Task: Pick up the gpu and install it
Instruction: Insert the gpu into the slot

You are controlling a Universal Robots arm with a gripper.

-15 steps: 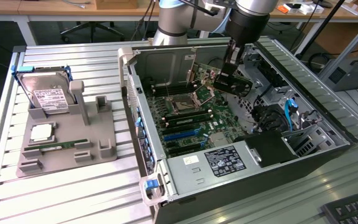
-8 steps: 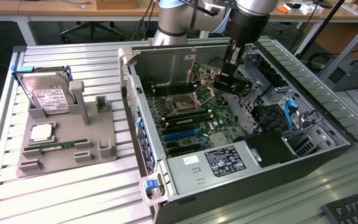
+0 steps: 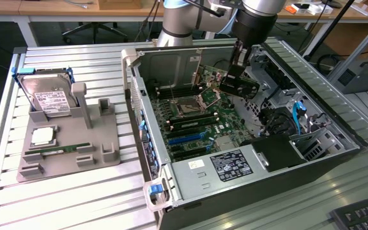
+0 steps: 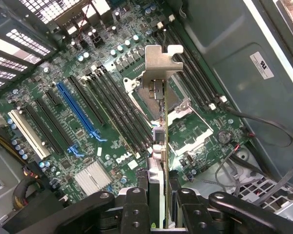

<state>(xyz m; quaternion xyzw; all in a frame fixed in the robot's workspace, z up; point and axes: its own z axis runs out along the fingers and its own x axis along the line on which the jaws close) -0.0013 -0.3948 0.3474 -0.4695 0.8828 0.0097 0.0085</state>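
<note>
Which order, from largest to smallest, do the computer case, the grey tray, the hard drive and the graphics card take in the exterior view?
1. Computer case
2. Grey tray
3. Hard drive
4. Graphics card

The last two are unsure: the card is tilted and partly hidden, so it may look smaller than it is.

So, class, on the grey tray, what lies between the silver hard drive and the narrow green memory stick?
A square silver processor chip, in the exterior view, between the silver hard drive and the narrow green memory stick.
</note>
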